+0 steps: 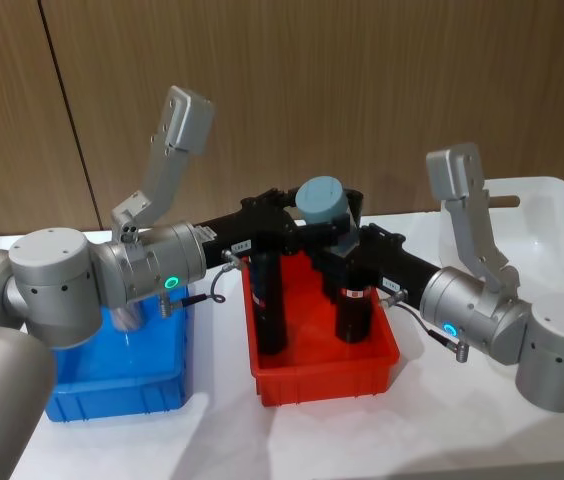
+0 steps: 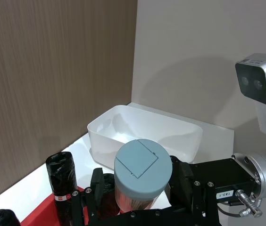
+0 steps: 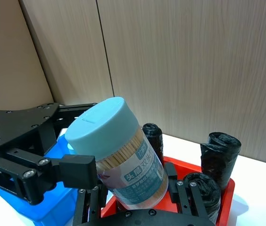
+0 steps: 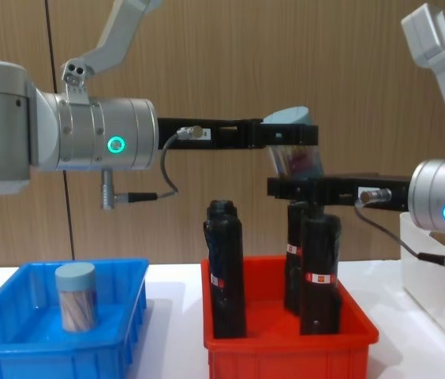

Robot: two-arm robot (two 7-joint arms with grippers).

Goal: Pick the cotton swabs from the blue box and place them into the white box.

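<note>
- White tabletop point(image 1: 442, 440) carries three bins in a row, so a jar going from one end to the other has to cross the whole span.
- The white box point(image 2: 185, 141) stands at the robot's far right, well apart from the blue one. That is probably why the job is shared between two arms.
- The blue box point(image 4: 17, 359) sits at the left, below the left arm.
- A red bin point(image 4: 286, 359) lies between them, holding tall black cylinders point(image 4: 224, 268) that stand upright. Both arms meet above these, high enough to clear their tops.
- The left hand point(image 4: 286, 136) reaches in from the left and is open around the upper part of the jar, not holding it.
- The right hand point(image 4: 289, 186) comes in from the right, lower, at the jar's base. It has closed on the jar. It looks like a hand-over, with one hand high and one low so the two do not clash.
- The jar of cotton swabs point(image 3: 123, 155) hangs in the air over the red bin, tilted, with its pale blue lid uppermost.
- A second jar point(image 4: 75, 296) stands upright in the blue box, so the task is not finished.
</note>
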